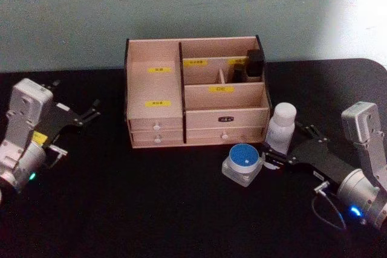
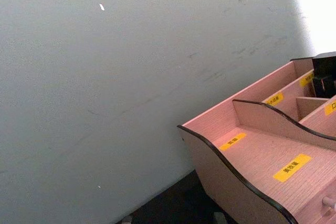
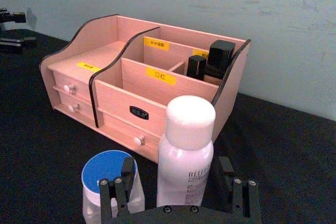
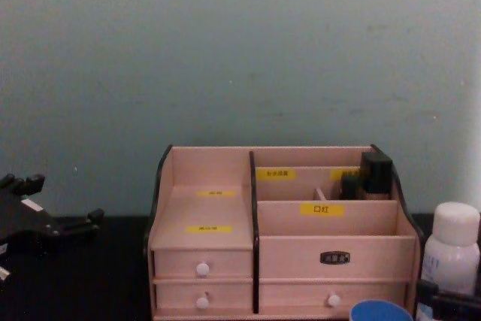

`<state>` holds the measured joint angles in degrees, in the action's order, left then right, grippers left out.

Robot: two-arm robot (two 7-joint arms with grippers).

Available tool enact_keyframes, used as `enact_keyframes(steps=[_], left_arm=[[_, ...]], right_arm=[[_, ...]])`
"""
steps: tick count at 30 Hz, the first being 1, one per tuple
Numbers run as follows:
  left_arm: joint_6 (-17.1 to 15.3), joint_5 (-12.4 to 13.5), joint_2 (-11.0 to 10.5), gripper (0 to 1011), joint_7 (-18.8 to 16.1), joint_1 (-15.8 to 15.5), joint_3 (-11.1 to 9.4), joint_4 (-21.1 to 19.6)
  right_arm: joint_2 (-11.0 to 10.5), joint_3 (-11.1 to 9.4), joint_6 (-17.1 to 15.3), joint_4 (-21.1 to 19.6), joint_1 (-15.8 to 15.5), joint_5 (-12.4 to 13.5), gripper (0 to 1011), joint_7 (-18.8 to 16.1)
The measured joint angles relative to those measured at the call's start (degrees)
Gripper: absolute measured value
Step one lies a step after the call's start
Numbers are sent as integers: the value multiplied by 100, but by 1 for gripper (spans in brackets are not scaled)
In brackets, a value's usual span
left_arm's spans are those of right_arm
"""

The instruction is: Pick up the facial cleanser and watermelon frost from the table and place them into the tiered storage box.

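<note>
Right arm: it is reached in from the right edge of the black tabletop (image 1: pixel 151 216), forearm angled toward the middle, wrist low over the surface. The right gripper (image 3: pixel 177 184) is held level at the base of the tall white cylindrical plastic bottle with rounded white cap, the facial cleanser (image 3: pixel 185 150). Its fingers (image 3: pixel 126 179) are spread wide and set one on each side of the bottle. A gap is seen on both sides in the right wrist view, so no grip is made.

The bottle is found upright on the tabletop, toward the right edge, just off the front right corner of the light wooden tiered storage box with dark side edges and yellow labels (image 1: pixel 154 92).

The squat clear jar with round blue lid, the watermelon frost (image 1: pixel 243 162), is seen on the tabletop just beside the bottle, nearer the front edge and nearer the middle. One finger of the gripper is placed between jar and bottle. Whether the jar is touched cannot be told.

The box is set at the middle of the back edge, against the wall. Small black containers (image 1: pixel 255 63) are noted in its rear right compartment.

Left arm: it is parked by the left edge. The left gripper (image 3: pixel 21 29) is held above the surface, fingers parted, nothing between them.
</note>
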<state>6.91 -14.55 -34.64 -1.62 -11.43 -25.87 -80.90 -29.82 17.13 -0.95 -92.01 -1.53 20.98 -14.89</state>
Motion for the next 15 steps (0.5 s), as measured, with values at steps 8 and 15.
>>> enact_keyframes(steps=[8, 15], left_arm=[[0, 0, 0, 1001, 0, 0, 0, 0], [0, 0, 0, 1001, 0, 0, 0, 0]], right_arm=[[195, -44, -91, 151, 133, -57, 1002, -60], [318, -127, -155, 222, 177, -111, 1003, -106]])
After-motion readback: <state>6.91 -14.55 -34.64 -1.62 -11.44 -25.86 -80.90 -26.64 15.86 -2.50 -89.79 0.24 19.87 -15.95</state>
